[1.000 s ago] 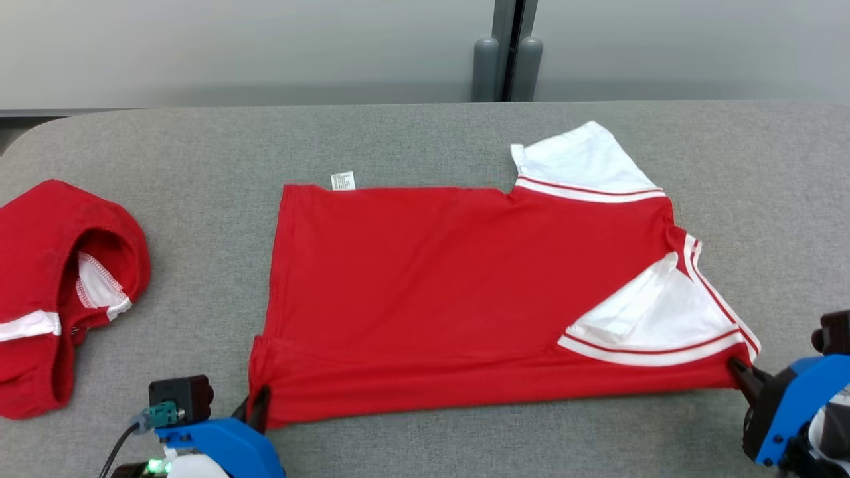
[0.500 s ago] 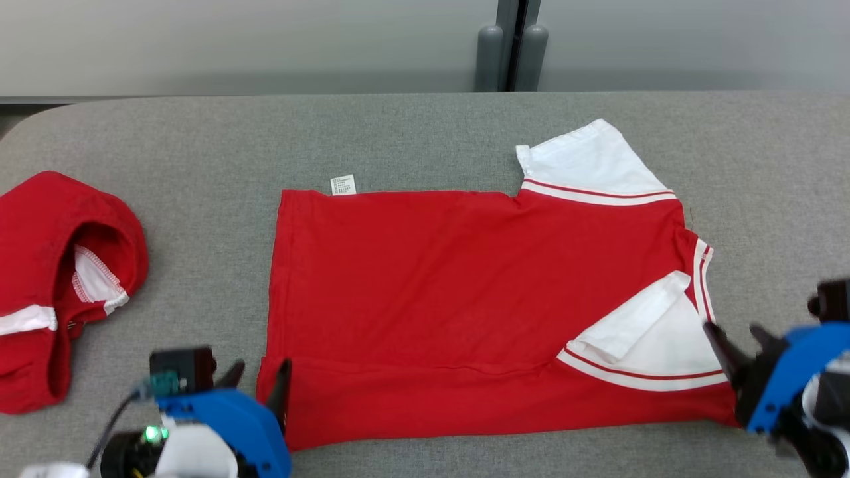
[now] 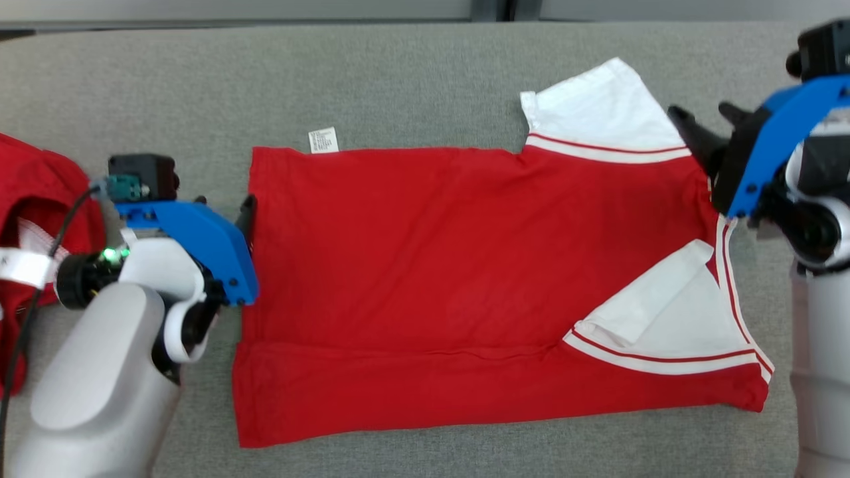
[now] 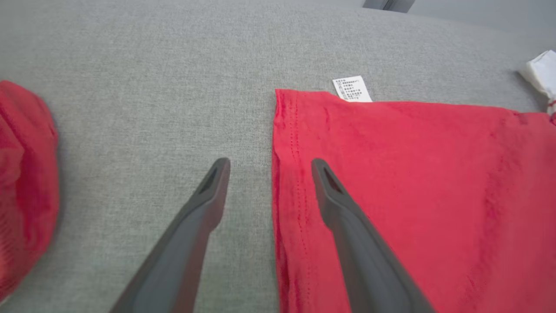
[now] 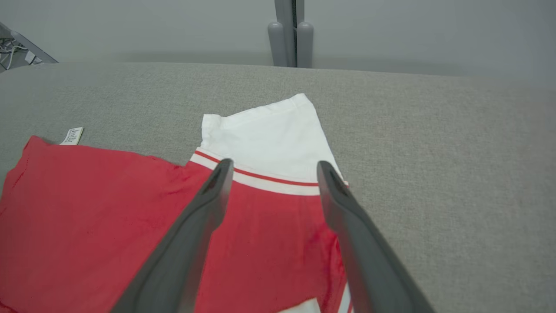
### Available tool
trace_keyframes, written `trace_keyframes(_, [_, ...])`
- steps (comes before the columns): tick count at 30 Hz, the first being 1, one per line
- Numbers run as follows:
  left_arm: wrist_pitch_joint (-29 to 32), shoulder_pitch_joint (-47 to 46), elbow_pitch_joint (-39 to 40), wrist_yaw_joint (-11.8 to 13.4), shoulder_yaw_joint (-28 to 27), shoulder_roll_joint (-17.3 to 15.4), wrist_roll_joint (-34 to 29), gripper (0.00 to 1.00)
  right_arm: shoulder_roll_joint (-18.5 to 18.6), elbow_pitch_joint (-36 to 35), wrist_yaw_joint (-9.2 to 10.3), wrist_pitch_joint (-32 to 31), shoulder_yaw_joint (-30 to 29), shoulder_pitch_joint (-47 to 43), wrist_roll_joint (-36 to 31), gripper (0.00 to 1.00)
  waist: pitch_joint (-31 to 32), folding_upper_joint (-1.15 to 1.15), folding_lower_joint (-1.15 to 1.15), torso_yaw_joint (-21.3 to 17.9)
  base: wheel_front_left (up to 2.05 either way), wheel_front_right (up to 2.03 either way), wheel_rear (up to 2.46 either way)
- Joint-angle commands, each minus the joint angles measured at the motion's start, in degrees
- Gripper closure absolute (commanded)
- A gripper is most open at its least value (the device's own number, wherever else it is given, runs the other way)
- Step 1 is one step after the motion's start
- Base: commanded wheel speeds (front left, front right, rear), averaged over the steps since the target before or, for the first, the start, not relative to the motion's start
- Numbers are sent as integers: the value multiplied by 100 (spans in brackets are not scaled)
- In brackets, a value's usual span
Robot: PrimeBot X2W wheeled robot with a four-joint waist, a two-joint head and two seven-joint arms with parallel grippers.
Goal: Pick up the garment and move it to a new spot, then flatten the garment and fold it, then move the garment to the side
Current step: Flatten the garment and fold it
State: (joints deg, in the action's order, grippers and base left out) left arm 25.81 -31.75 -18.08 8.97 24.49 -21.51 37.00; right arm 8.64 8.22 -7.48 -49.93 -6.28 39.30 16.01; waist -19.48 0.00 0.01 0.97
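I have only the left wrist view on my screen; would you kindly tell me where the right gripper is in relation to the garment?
Observer: The right gripper is open above the far right corner of the garment, with its fingers pointing towards the far white sleeve.
Operator: Thank you. Is the other sleeve spread out as well?
Observer: No, the near sleeve lies folded inward over the red body.
Operator: And how does the near edge look?
Observer: A straight crease runs left to right just inside it.
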Motion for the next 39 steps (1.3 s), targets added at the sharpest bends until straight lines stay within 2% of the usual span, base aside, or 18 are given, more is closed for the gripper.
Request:
trace_keyframes(1, [38, -265, -192, -60, -13, -17, -15, 0, 54, 165, -3, 80, 61, 263, 9, 0, -236, 0, -1, -83, 0, 0, 0])
trace_keyframes(6, [7, -845, -752, -230, -65, -17, -4, 0, 24, 735, -3, 351, 321, 893, 66, 0, -552, 0, -1, -246, 0, 0, 0])
trace_keyframes(12, [-13, -1278, -1132, -340, -44, -4, -24, 0, 54, 1165, -3, 556, 588, 1230, 222, 0, -778, 0, -1, -373, 0, 0, 0])
trace_keyframes(23, [-13, -1375, -1665, -474, -93, 165, 227, 0, 161, 1580, -3, 763, 743, 1368, 377, 0, -903, 0, -1, -427, 0, 0, 0])
trace_keyframes(24, [20, -1362, -1727, -474, -99, 187, 255, 10, 164, 1611, -3, 773, 747, 1383, 398, 0, -918, 0, -1, -427, 0, 0, 0])
trace_keyframes(25, [63, -1336, -1786, -450, -106, 213, 300, 50, 167, 1650, -3, 775, 758, 1388, 418, 0, -928, 0, -1, -429, 0, 0, 0])
trace_keyframes(26, [114, -1320, -1834, -451, -115, 238, 342, 68, 175, 1683, -3, 761, 775, 1401, 427, 0, -941, 0, -1, -430, 0, 0, 0])
trace_keyframes(27, [170, -1296, -1875, -471, -134, 286, 420, 91, 178, 1710, -3, 749, 789, 1421, 429, 0, -957, 0, -1, -428, 0, 0, 0])
trace_keyframes(28, [246, -1275, -1909, -498, -140, 323, 483, 100, 187, 1736, -3, 736, 802, 1443, 429, 0, -972, 0, -1, -421, 0, 0, 0])
trace_keyframes(31, [495, -1309, -1893, -612, -111, 425, 652, 100, 288, 1847, -3, 666, 764, 1592, 384, 0, -1068, 0, -1, -307, 0, 0, 0])
trace_keyframes(39, [346, -1303, -1358, -787, 9, 640, 702, 100, 587, 2304, -3, 596, 395, 2157, -225, 0, -1317, 0, -1, 175, 0, 0, 0])
